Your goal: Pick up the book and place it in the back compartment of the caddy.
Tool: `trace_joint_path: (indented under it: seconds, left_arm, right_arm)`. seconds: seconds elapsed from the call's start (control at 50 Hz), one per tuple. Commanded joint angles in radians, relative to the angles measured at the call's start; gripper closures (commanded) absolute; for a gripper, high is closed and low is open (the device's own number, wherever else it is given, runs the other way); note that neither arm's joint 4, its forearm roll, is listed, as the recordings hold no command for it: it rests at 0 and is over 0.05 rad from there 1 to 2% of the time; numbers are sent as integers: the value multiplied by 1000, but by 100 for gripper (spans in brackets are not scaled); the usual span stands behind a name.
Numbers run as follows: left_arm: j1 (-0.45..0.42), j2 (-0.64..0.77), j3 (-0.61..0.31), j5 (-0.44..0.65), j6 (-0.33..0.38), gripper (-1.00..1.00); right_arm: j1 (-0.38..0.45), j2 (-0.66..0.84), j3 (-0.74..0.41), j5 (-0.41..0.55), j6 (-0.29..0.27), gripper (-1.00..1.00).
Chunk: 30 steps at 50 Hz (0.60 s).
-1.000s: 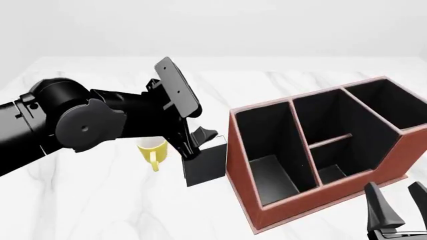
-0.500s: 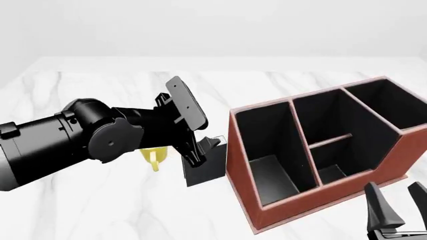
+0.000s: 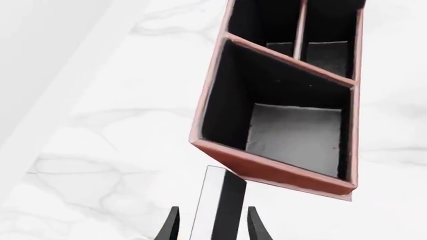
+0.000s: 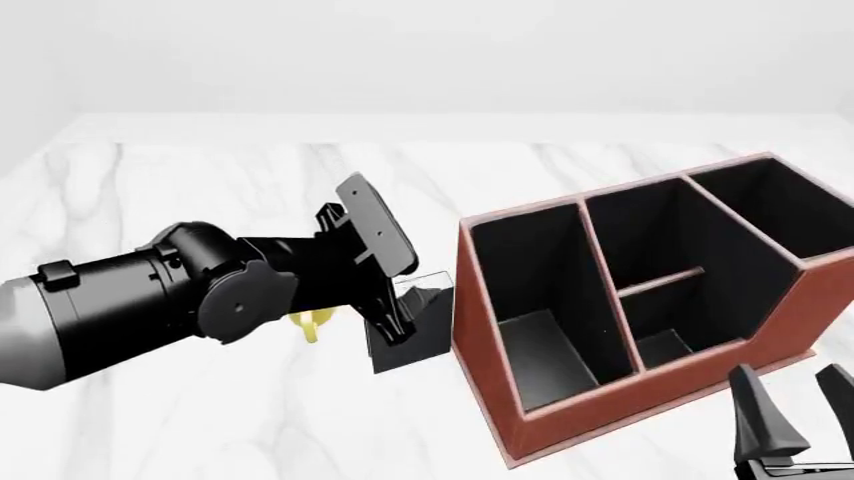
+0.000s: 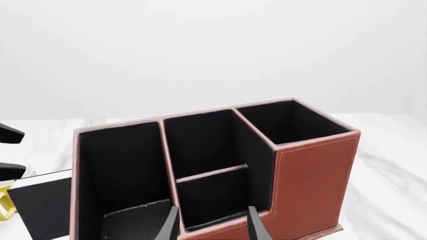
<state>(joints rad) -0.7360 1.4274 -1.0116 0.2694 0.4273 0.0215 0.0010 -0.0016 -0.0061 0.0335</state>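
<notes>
The black book [image 4: 416,338] stands upright on the table just left of the red-brown caddy [image 4: 481,330]. In the left wrist view its white page edge and black cover [image 3: 220,210] rise between the fingers of my left gripper [image 3: 213,214]. That gripper [image 4: 406,312] is open and straddles the book's top, with a small gap showing on one side. The back compartment [image 4: 651,238] lies beyond the thin crossbar [image 4: 661,282], also in the right wrist view [image 5: 200,142]. My right gripper [image 4: 790,425] hangs open and empty near the caddy's front corner.
A yellow mug [image 4: 310,323] stands left of the book, mostly hidden by the left arm. The caddy's long narrow cell [image 4: 527,300] is nearest the book, and its tall-walled cell [image 4: 781,205] is at the far right.
The left arm has dropped lower and reached forward, bringing its open fingers down around the book's top. The book, mug, caddy and right arm have not moved.
</notes>
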Motion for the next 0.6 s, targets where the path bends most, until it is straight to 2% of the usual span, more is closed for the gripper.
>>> trace_joint_path:
  seconds: [0.02, 0.06, 0.1, 0.14, 0.36, 0.6]
  left_arm:
    - [1, 23, 30, -39, -7, -100]
    - [5, 28, 32, -43, -7, -100]
    - [16, 35, 48, -62, 25, -100]
    - [16, 38, 44, -58, 6, -100]
    - [31, 32, 54, -90, 32, -100]
    - [21, 66, 62, -120, 11, -100]
  right_arm:
    - [0, 0, 0, 0, -2, -100]
    - [-1, 0, 0, -1, -1, -100]
    - [-2, 0, 0, -1, -1, -100]
    - [-2, 0, 0, -1, -2, -100]
    - [-3, 0, 0, 0, -2, -100]
    - [-5, 1, 1, 1, 0, -100]
